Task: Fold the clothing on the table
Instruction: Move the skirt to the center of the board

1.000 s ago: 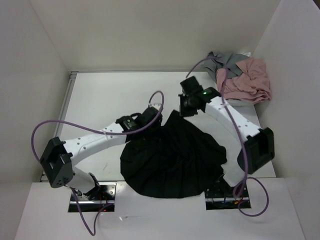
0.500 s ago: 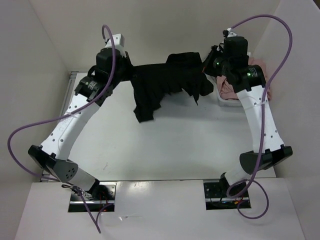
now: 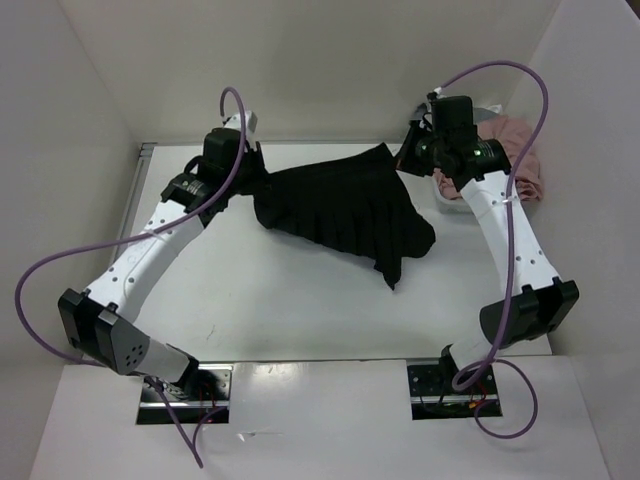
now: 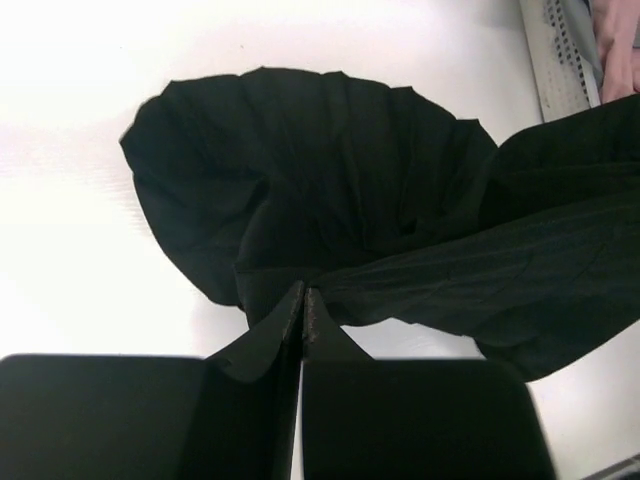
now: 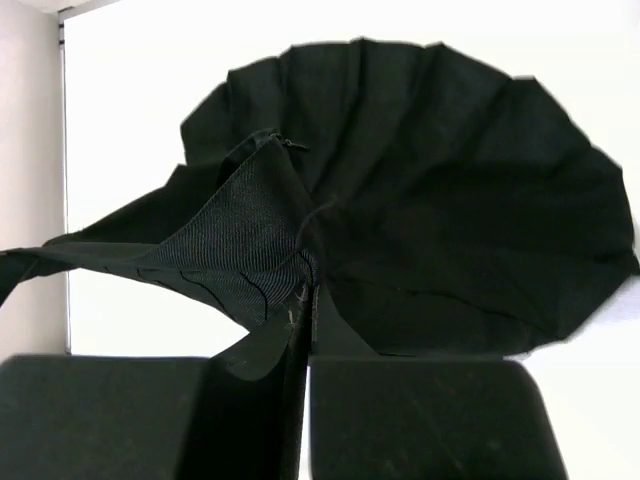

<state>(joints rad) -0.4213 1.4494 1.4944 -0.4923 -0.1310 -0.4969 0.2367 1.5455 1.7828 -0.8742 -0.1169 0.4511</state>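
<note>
At the near edge of the table (image 3: pixel 300 310), the two arm bases sit side by side, and both arms reach away across bare white surface toward the far side. Past the middle of the table, the black clothing (image 3: pixel 345 205) fans out in pleats, its lower tip lying on the surface on the right-hand side and its hem spread wide. Further back, its upper edge is stretched between the two arms. The left gripper (image 4: pixel 302 292) is clenched on one end of that edge, with a fold of black fabric pinched between its closed fingers. The right gripper (image 5: pixel 307 292) is clamped the same way on the other end, where a ribbed band of the fabric bunches just in front of its fingers. Both held ends sit higher than the rest of the cloth. In the far right corner, behind the right arm, a pink garment (image 3: pixel 512 150) is heaped on a white basket (image 4: pixel 560 60).
</note>
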